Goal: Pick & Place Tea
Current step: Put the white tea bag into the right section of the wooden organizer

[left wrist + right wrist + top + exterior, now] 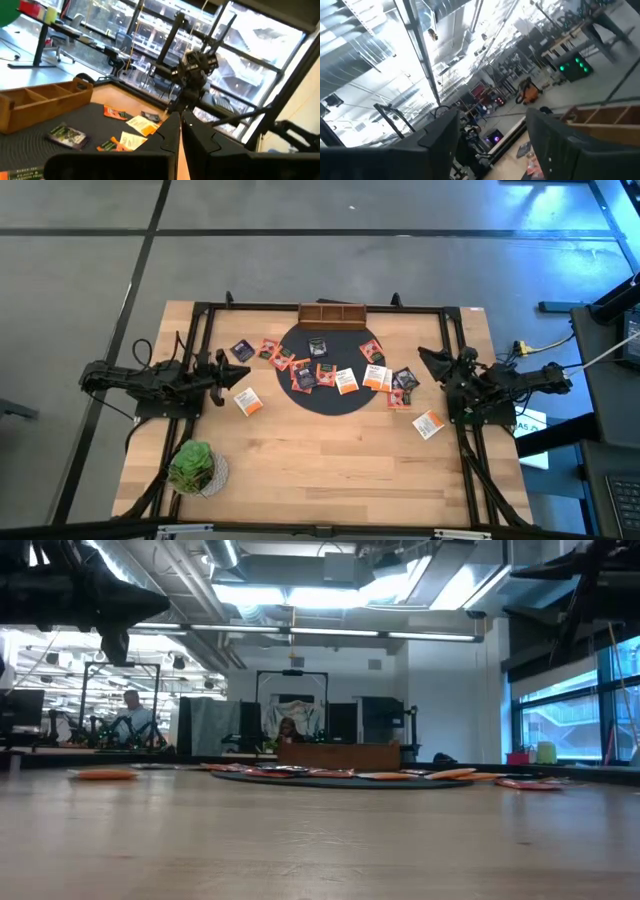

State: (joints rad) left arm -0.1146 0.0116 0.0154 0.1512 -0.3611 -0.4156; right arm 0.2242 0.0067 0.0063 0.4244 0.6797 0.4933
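Tea packets, orange, white, red and dark, lie flat on and around the black round mat [325,395]. Some lie left of the mat [247,401], some toward the right [428,424], several on the mat [345,380]. In the left wrist view packets [140,125] show on the mat beyond the fingers. My left gripper [224,370] [181,135] hovers shut at the mat's left side, above the table. My right gripper [428,360] [492,145] hovers open at the mat's right side. Neither touches a packet.
A wooden divided tray [332,315] [40,100] stands at the mat's far edge. A green leafy plant [195,467] sits on the table's near left corner. A black frame [205,310] runs around the table. Bare wood [330,470] stretches along the near side. People show in the room behind.
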